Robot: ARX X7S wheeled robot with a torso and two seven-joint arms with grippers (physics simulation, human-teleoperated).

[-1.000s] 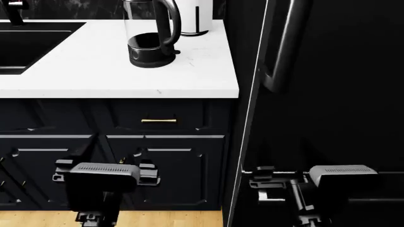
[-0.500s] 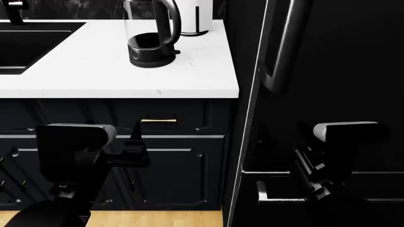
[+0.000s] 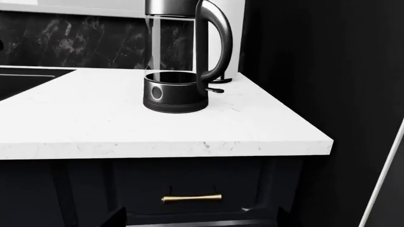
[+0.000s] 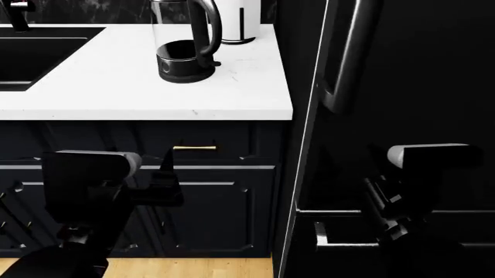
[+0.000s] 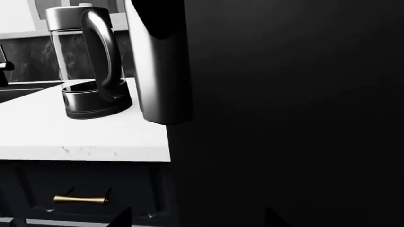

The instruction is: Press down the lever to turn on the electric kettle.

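Below counter (image 4: pixel 139 87), both arms barely shifted

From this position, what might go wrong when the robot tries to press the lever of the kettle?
1. The lever is a small tab under the handle; a claw coming from below the counter may hit the handle instead and push the electric kettle.
2. The right arm is low, in front of the tall black panel, whose long handle partly blocks its wrist view, so it may bump there.
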